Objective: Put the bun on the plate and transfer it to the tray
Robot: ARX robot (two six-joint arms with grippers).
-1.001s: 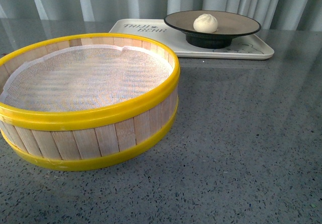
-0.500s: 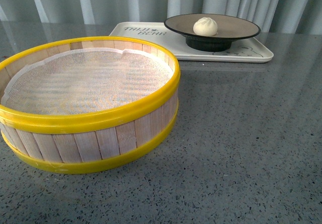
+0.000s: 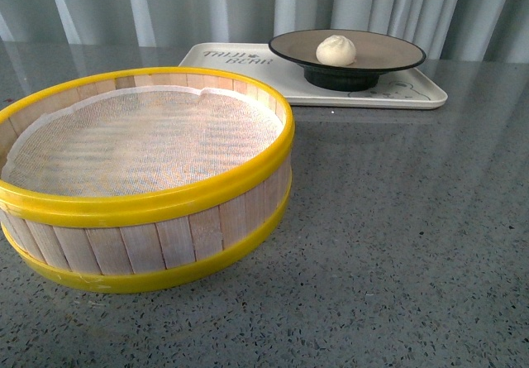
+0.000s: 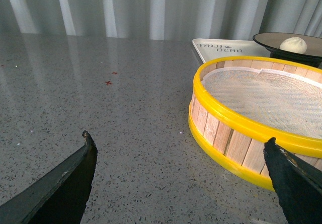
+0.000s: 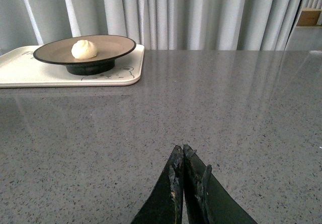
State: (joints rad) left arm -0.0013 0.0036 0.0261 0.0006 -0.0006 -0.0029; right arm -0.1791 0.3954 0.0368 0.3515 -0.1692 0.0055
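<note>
The cream-white bun point(image 3: 336, 50) sits on the grey-brown, black-rimmed plate point(image 3: 388, 54), and the plate stands on the cream-white tray point(image 3: 413, 95) at the far side of the table. They also show in the right wrist view: bun point(image 5: 84, 49), plate point(image 5: 115, 45), tray point(image 5: 25, 68); and in the left wrist view: bun point(image 4: 293, 44). Neither gripper shows in the front view. My left gripper point(image 4: 178, 143) is open and empty above the bare table, beside the steamer basket. My right gripper point(image 5: 181, 151) is shut and empty, well away from the tray.
A large yellow-rimmed wooden steamer basket point(image 3: 207, 219) with a white mesh liner stands at the near left; it also shows in the left wrist view point(image 4: 226, 133). The table point(image 3: 397, 244) is grey speckled stone. Pale curtains hang behind it.
The front view has shifted slightly: the basket, tray and plate sit a little lower and further left in the picture. The bun stays on the plate on the tray.
</note>
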